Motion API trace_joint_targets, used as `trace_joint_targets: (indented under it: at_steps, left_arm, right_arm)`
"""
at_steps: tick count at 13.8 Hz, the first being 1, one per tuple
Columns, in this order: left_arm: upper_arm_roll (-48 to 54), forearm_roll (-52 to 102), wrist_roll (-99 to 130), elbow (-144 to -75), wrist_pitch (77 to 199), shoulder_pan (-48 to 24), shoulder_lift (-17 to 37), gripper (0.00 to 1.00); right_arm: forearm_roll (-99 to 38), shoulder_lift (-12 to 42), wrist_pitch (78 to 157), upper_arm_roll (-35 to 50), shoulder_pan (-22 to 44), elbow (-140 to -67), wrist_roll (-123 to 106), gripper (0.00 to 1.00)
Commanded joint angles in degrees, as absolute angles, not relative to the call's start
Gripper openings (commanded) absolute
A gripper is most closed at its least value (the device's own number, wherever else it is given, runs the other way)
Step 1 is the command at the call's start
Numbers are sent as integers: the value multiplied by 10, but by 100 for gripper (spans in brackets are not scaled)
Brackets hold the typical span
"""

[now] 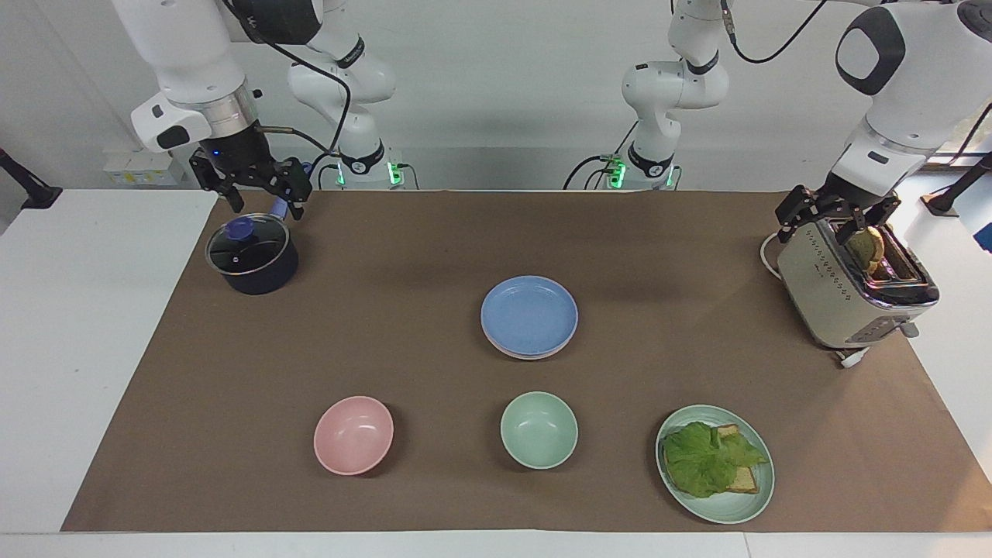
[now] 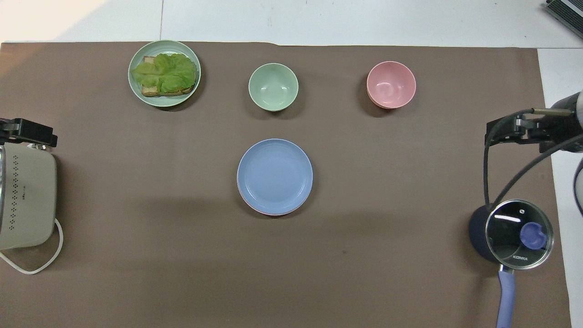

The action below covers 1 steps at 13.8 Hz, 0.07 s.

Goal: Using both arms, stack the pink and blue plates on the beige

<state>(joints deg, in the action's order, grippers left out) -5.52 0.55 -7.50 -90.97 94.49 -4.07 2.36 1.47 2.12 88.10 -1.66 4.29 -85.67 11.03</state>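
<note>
So the brown mat (image 1: pixel 434 248) has the blue plate (image 1: pixel 529 314) mid-mat, stacked on the pink plate (image 2: pixel 255 208), just a rim peeking out; can't make out any beige plate under them. Left gripper (image 1: pixel 835 217) hangs released over the toaster (image 1: pixel 845 298) at the mat's left-arm end. Right gripper (image 1: pixel 252 186) hangs released, empty, above the lidded pot (image 1: pixel 252 256) at the other end.
</note>
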Motion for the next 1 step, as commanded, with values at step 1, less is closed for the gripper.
trace_joint_targets:
  at_steps: [1]
  left_arm:
    - [-51, -5, -79, -904, 933, -36, 20, 100]
  right_arm:
    - [0, 16, 883, -15, 36, -860, 96, 100]
